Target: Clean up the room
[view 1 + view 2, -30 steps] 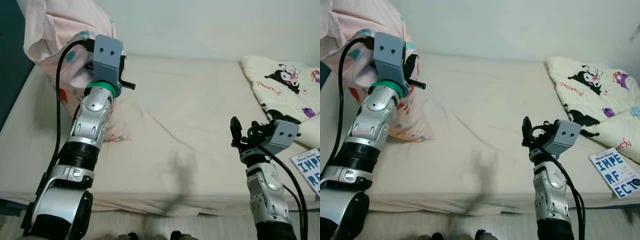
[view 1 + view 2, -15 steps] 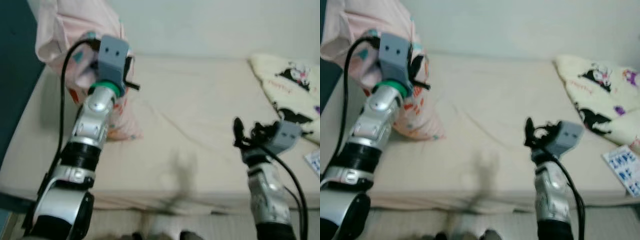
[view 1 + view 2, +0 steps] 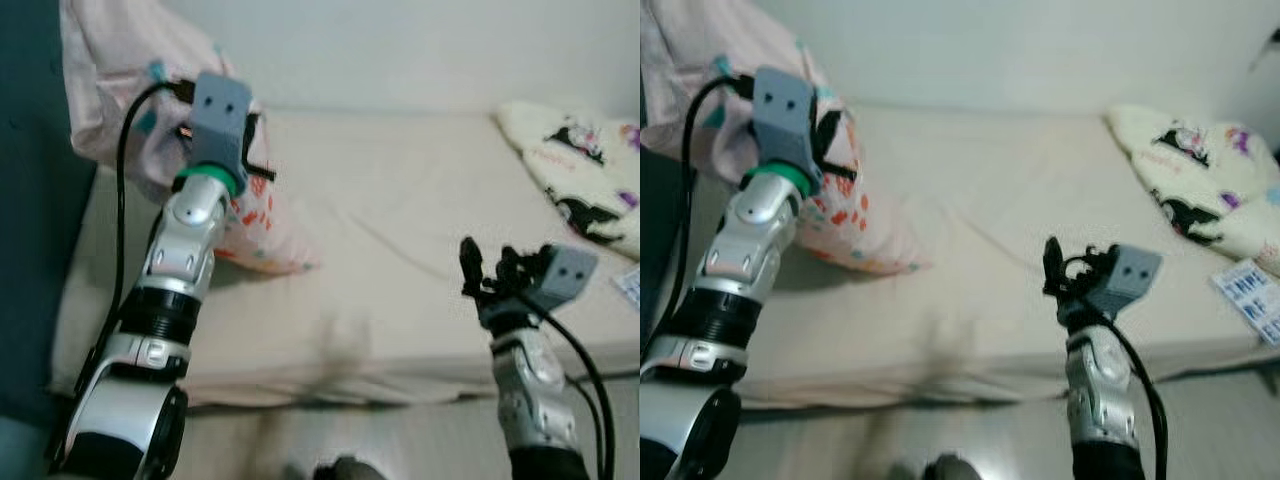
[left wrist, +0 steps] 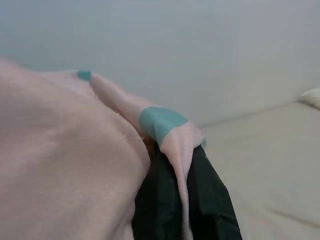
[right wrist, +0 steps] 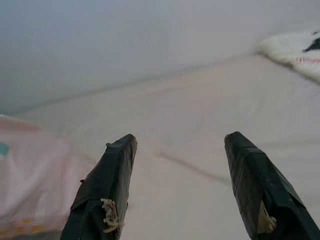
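Note:
A pink blanket [image 3: 130, 90] with teal and red prints hangs bunched at the bed's left end, its lower part trailing on the mattress [image 3: 400, 220]. My left gripper [image 4: 182, 200] is raised there and shut on a fold of the pink blanket [image 4: 60, 165], the cloth pinched between its black fingers [image 4: 160, 205]. My right gripper [image 5: 177, 190] hovers open over the bed's front right, nothing between its fingers [image 5: 107, 185]. The right gripper [image 3: 468, 265] points toward the wall.
A cream quilt with cartoon prints [image 3: 580, 170] lies at the bed's right end. A blue and white book [image 3: 1252, 295] rests near the right front edge. A dark blue wall [image 3: 30, 250] borders the left. The views are blurred.
The camera has shifted, so the bed sits more to the right. The pink blanket now trails further across the mattress. Both grippers keep their states.

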Available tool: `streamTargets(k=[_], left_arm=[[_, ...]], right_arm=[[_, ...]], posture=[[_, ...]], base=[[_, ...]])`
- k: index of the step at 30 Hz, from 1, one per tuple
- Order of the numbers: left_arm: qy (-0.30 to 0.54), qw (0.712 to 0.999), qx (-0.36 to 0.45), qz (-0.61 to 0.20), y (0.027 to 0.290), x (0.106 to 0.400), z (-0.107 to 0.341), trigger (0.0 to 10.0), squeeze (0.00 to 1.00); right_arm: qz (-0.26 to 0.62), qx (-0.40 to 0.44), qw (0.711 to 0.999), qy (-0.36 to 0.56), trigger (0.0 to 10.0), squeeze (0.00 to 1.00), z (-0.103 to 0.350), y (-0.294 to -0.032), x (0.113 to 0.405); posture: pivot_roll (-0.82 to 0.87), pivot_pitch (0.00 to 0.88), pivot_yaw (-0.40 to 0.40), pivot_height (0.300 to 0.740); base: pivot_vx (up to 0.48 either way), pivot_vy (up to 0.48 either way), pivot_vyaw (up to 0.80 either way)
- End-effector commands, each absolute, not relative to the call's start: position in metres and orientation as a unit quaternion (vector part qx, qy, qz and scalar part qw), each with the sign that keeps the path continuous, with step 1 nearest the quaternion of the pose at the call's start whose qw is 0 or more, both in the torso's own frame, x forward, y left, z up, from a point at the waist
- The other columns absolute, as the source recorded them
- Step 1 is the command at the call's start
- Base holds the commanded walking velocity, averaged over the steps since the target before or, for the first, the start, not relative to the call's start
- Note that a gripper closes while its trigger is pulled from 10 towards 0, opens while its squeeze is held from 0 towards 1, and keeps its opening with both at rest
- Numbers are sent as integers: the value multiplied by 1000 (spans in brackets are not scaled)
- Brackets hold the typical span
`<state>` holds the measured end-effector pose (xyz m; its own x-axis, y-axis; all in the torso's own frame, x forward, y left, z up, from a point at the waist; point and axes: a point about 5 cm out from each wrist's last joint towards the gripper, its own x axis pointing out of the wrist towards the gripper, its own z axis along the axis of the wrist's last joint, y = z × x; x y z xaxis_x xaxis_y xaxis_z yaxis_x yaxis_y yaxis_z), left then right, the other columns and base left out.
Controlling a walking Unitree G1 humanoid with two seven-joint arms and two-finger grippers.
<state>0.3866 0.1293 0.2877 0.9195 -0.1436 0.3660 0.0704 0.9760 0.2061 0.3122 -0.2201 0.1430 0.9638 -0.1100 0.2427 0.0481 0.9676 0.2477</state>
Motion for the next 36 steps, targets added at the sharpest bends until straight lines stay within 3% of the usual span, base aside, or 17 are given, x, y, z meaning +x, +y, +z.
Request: streamTargets(k=[1, 9, 21, 36], left_arm=[[-195, 973, 103, -64, 126, 386, 286, 10000, 0], [-210, 966, 125, -83, 119, 383, 287, 10000, 0], [-216, 964, 132, -85, 117, 382, 288, 10000, 0], [-203, 967, 129, -80, 118, 384, 284, 10000, 0]], right_arm=[[-49, 121, 984, -118, 10000, 0, 137, -224, 310], [-49, 120, 984, -118, 10000, 0, 137, -223, 310], [-48, 120, 984, -119, 10000, 0, 138, -223, 311], [-46, 117, 985, -117, 10000, 0, 137, -223, 311]], posture=[[-106, 113, 1, 740], [-108, 117, 2, 740], [-109, 116, 3, 740], [-111, 108, 1, 740]], base=[[0, 0, 0], [0, 0, 0], [0, -388, 0], [0, 0, 0]])
